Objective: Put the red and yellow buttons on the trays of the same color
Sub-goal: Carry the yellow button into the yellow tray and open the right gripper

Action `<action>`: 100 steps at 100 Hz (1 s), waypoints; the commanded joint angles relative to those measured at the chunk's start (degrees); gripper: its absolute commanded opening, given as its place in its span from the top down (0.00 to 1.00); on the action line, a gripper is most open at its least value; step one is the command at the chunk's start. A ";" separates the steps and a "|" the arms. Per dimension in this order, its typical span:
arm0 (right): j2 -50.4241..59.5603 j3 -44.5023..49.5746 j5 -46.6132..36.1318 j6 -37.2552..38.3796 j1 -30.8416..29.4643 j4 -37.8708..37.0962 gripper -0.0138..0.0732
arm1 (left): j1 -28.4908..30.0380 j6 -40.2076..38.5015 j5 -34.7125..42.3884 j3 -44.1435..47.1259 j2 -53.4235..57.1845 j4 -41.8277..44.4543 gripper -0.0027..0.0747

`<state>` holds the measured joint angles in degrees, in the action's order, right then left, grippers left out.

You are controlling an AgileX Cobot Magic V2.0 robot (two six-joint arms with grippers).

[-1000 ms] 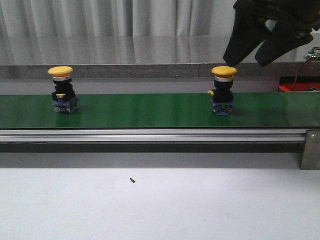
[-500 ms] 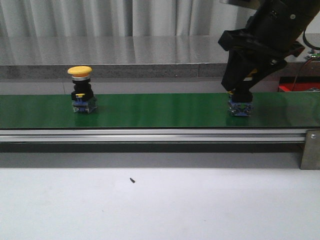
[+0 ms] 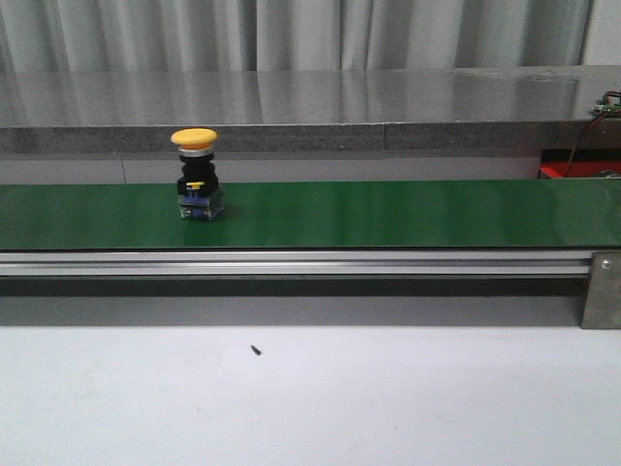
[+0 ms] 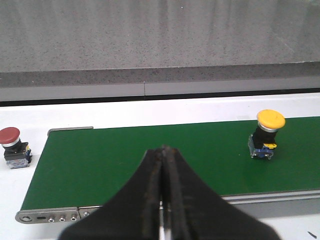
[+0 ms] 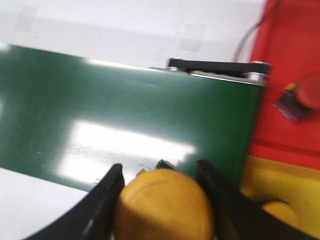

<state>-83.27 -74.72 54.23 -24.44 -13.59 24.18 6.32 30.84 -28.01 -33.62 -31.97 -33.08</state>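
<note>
One yellow button (image 3: pixel 197 175) stands upright on the green belt (image 3: pixel 388 216), left of centre; the left wrist view shows the same yellow button (image 4: pixel 265 134). A red button (image 4: pixel 12 145) sits on the white surface just off the belt's end. My left gripper (image 4: pixel 163 150) hangs shut and empty above the belt's near edge. My right gripper (image 5: pixel 161 171) is shut on a second yellow button (image 5: pixel 162 207), held over the belt's end beside the red tray (image 5: pixel 285 60) and the yellow tray (image 5: pixel 272 177). Neither gripper shows in the front view.
The red tray holds a red button (image 5: pixel 302 97), and the yellow tray holds another yellow button (image 5: pixel 281 214). A metal rail (image 3: pixel 291 262) runs along the belt's front. A grey ledge (image 3: pixel 291 138) stands behind it. White tabletop (image 3: pixel 310 398) lies in front.
My right gripper closed on the right-hand yellow button and carried it off the belt, out of the front view. The other yellow button has ridden rightward along the belt.
</note>
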 commanded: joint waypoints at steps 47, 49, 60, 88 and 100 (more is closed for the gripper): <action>-13.20 -0.14 -7.40 0.09 -21.06 -0.85 0.62 | -0.34 0.10 3.49 -1.43 0.04 -1.79 0.99; -13.93 -0.14 -7.72 0.09 -21.06 -0.85 0.62 | -0.34 0.10 3.49 -1.43 0.04 -1.79 0.99; -17.67 -0.14 -8.68 0.09 -21.06 -0.85 0.62 | -0.34 0.10 3.49 -1.43 0.04 -1.79 0.99; -21.77 -0.14 -8.75 0.09 -20.98 0.96 0.59 | -0.34 0.10 3.49 -1.43 0.04 -1.79 0.99; -21.77 -0.14 -8.56 0.09 -20.98 1.02 0.43 | -0.34 0.10 3.49 -1.43 0.04 -1.79 0.99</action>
<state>-107.95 -73.57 46.36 -24.18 -34.33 23.38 6.32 30.84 -28.01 -33.62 -31.97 -33.21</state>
